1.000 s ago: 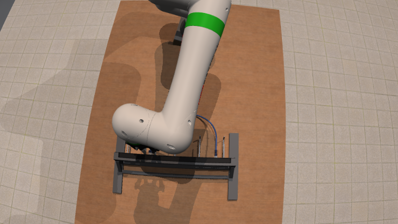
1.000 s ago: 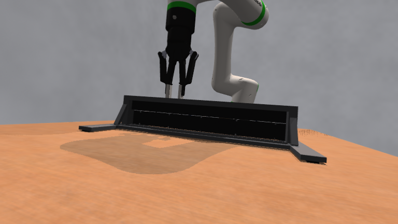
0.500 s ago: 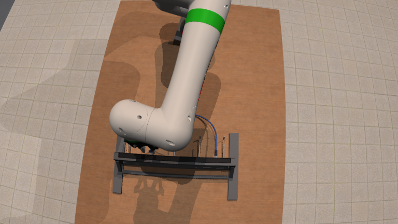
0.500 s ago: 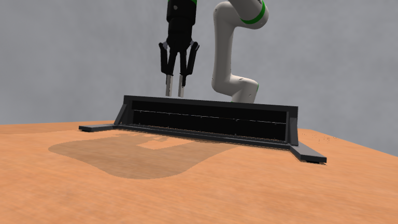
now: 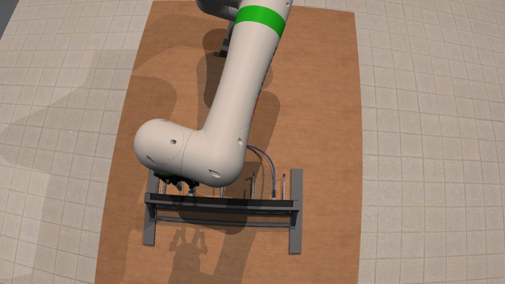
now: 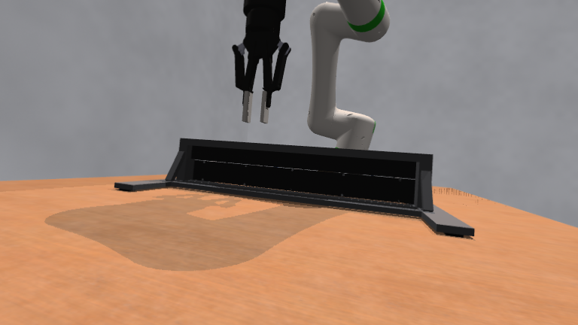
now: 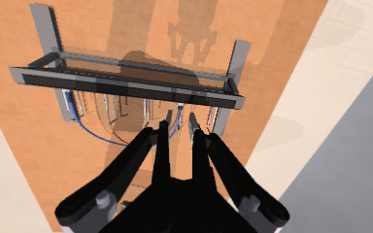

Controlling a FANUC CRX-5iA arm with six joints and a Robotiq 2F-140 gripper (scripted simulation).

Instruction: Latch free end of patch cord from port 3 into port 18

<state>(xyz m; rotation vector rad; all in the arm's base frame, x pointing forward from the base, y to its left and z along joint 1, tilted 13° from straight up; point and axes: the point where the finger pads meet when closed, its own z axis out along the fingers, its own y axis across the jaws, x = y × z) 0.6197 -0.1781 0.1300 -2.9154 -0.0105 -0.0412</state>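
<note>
The rack (image 5: 296, 229) (image 6: 306, 147) (image 7: 17, 76) stands upright on the table. The blue patch cord (image 5: 274, 180) (image 7: 71, 102) bows out from the rack's front in an arc. One plug (image 5: 273, 196) (image 7: 67, 92) is at the rack's face near one end. The other plug (image 5: 191, 192) (image 7: 181, 105) is at the face towards the opposite end. Port numbers, latches and plug depth cannot be made out. My gripper (image 6: 255, 122) (image 7: 180, 117) is open, its fingers a small gap apart with nothing between them. It hangs above the rack's top edge, clear of the cord.
Several thin metal cable guides (image 5: 253, 186) (image 7: 147, 111) stick out from the rack's front beside the cord. The rack's long feet (image 5: 148, 229) (image 6: 454, 224) (image 7: 45, 29) rest on the wooden table (image 5: 320, 117) (image 6: 341, 270). My arm (image 5: 238, 91) covers part of the cord in the top view.
</note>
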